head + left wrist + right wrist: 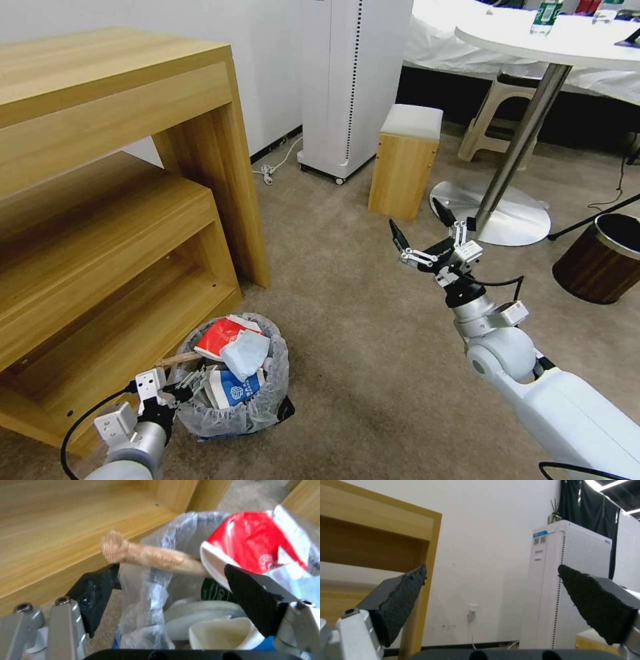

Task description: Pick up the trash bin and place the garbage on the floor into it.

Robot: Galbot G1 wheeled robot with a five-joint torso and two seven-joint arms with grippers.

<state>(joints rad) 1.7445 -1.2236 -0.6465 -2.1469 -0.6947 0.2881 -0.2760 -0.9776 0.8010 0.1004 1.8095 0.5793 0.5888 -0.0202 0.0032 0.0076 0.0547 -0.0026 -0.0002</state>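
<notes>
Sitting at the bin's [235, 383] nine o'clock, the left gripper [179, 391] is spread wide across its rim; the right gripper [419, 231], wide and empty, is held well away at two o'clock.

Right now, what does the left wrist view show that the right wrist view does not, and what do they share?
Left wrist view alone: the black trash bin with its translucent plastic liner, packed with the round wooden stick, a red-and-white wrapper and a white slipper, with the left gripper open around the rim.

Right wrist view alone: the tall white perforated appliance, a white wall, and the open, empty right gripper.

Both: the light wooden shelf unit.
</notes>
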